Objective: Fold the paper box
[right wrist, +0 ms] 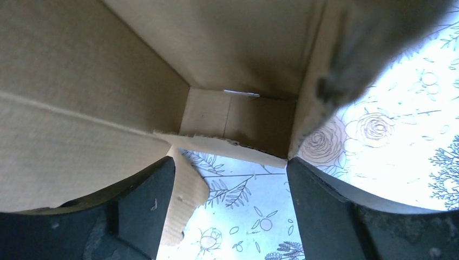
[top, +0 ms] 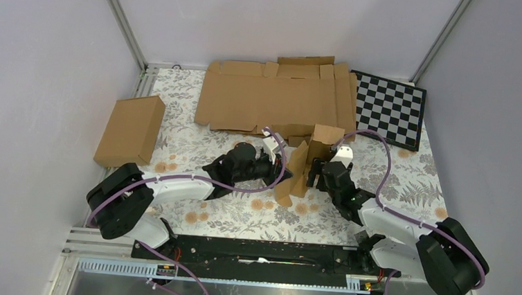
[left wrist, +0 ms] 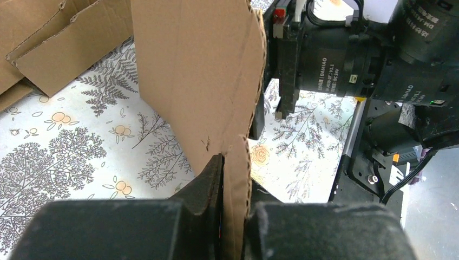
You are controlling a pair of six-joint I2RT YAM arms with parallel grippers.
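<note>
Setting: a surface (top: 408, 182) under a white cloth printed with grey ferns, trees and small orange fruits, walled in by pale panels.
Paper box: the small brown corrugated mailer (top: 303, 163) stands half-erected at the middle of the surface, between the two arms, its panels upright and its creased flaps splayed. The fluted edges look ragged where the card was cut.
Left end effector: the black fingers (left wrist: 234, 181) are closed tight on a thin upright flap of the paper box, with the corrugated edge pinched between them in the left wrist view.
Right end effector: the jaws (right wrist: 230, 181) stand wide apart at the open side of the paper box. An inner corner and a torn lower edge lie just ahead of them, and nothing is clamped.
Carton: a larger plain brown box (top: 130, 130) lies closed at the left, well apart from the arms.
Cardboard sheets: wide flat blanks with notched tabs (top: 275, 96) lie along the far wall.
Checkerboard: a black-and-white squared board (top: 389, 109) rests at the far right corner, beside the cardboard sheets.
</note>
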